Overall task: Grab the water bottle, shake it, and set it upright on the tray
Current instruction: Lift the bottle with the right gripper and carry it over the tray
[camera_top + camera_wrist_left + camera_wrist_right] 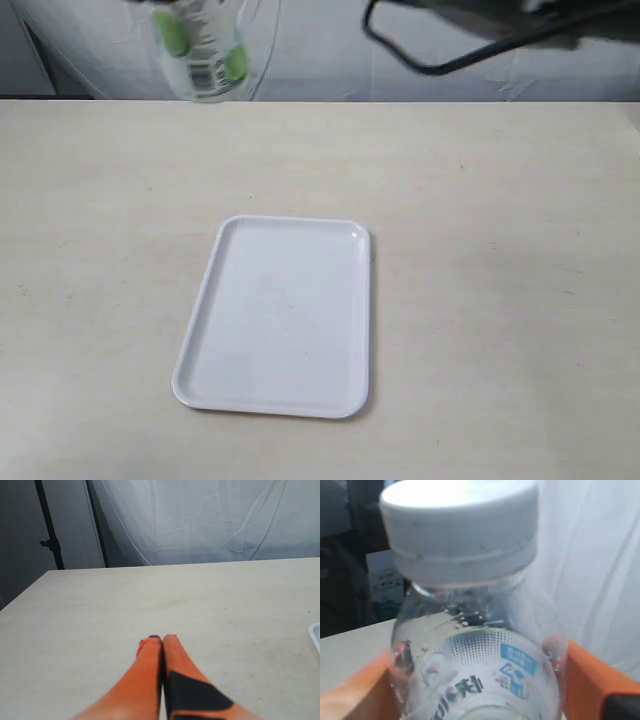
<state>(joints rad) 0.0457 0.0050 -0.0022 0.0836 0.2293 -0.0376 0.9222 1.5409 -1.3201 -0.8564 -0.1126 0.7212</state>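
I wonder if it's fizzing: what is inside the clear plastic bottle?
Small bubbles show inside the clear plastic water bottle, just below its white screw cap. Lower down its printed label covers the contents.

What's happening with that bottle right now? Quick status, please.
Left pincer shut, empty. Right pincer gripping bottle, aloft and blurred. Tray bare; nothing in the way.

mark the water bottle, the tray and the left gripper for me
water bottle (200, 52), exterior view, on its label.
tray (280, 320), exterior view, on its bare floor.
left gripper (161, 639), left wrist view, between the shut fingertips.
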